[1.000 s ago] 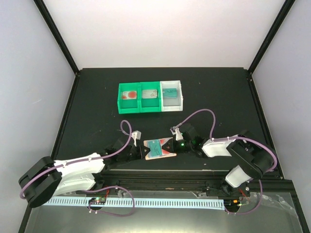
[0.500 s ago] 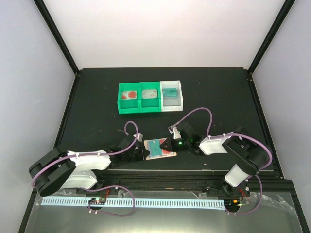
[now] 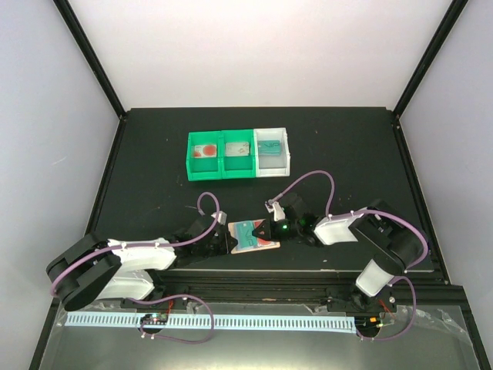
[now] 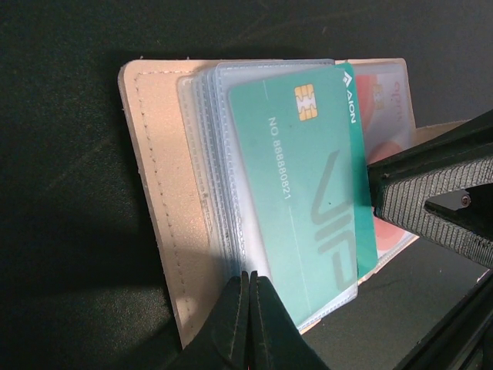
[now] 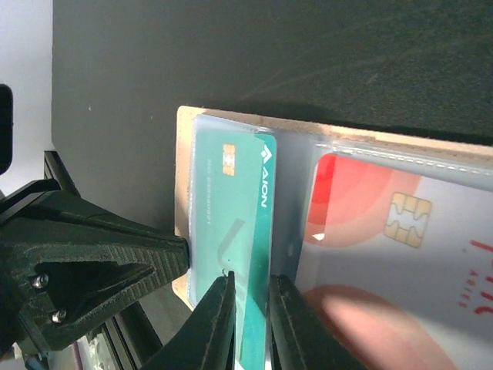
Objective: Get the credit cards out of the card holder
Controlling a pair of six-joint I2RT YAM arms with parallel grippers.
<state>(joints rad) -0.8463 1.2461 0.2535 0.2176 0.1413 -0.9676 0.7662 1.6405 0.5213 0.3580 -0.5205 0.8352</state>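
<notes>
Your tan stitched-leather card holder (image 3: pixel 253 237) is lying open by the table's (image 3: pixel 154 154) near edge, with bare black surface stretching far toward the bins (image 3: pixel 239 154). In its clear sleeves (image 4: pixel 212 154) the glossy teal card (image 4: pixel 308 193) is showing "AION", "VIP" and "NO 88880821". Your left gripper (image 4: pixel 248 308) is sitting clenched at the holder's left edge, and your right gripper (image 5: pixel 250 316) is closing on the teal card's edge.

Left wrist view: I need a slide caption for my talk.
Shut left claw rests on the open card holder's edge while the right claw closes on its teal card.
</notes>
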